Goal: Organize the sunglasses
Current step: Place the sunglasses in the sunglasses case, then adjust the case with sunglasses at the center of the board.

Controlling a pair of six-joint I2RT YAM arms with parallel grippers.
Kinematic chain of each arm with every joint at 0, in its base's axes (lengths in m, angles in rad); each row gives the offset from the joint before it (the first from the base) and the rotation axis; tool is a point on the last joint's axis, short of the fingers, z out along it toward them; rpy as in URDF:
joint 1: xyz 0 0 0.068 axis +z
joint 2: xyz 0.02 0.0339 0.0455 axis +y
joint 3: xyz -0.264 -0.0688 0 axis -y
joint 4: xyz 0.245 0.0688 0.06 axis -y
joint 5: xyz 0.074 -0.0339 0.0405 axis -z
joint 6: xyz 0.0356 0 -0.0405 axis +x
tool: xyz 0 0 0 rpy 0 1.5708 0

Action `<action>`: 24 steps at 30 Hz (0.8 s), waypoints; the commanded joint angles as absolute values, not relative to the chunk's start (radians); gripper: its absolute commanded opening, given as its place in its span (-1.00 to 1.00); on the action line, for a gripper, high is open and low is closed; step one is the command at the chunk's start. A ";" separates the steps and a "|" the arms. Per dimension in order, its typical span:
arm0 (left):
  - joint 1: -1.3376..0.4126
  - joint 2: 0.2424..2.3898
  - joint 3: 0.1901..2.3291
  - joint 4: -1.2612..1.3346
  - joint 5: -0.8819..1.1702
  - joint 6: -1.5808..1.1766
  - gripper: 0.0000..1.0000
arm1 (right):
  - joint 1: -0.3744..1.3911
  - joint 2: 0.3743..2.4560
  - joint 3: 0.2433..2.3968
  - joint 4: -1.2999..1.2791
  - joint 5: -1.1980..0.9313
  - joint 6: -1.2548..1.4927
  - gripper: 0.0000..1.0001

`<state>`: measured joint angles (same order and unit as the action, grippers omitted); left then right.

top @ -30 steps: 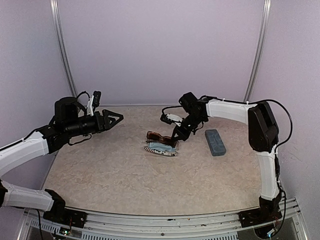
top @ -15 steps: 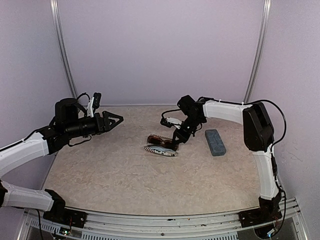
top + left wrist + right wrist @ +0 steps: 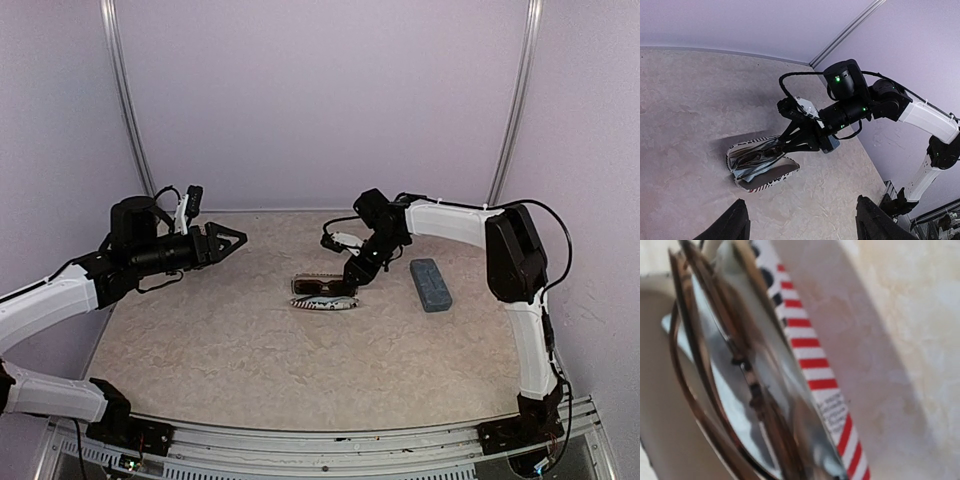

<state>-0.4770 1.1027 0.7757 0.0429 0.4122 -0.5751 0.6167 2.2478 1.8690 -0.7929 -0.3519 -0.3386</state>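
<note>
step, as I judge: tucking thick dark reddish-brown rectangular sunglasses (image 3: 316,286) into striped black-and-white soft pouch (image 3: 322,303) on counter | right jaws opening at sunglasses' end beside pouch | left jaws spread, well left of pouch | next: seat fully

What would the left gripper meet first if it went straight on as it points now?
Probably the striped pouch with the dark sunglasses, or the right gripper at it; depth is unclear.
</note>
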 commanded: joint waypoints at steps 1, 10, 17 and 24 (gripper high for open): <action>-0.469 1.117 0.779 0.047 0.416 -0.579 0.42 | 0.626 2.162 1.856 -0.726 -0.345 -0.305 -0.43; -0.470 1.151 0.788 0.030 0.410 -0.588 0.41 | 0.628 2.117 1.833 -0.696 -0.344 -0.286 -0.41; -0.471 1.198 0.808 0.000 0.387 -0.590 0.41 | 0.633 2.020 1.760 -0.652 -0.427 -0.255 -0.50; -0.483 1.331 0.884 -0.026 0.362 -0.576 0.36 | 0.674 1.866 1.515 -0.516 -0.504 -0.159 -0.83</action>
<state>-0.4786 1.2667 0.8162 -0.0025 0.3859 -0.5827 0.6334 1.9553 1.6199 -0.6106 -0.4343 -0.2310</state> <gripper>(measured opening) 0.692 0.119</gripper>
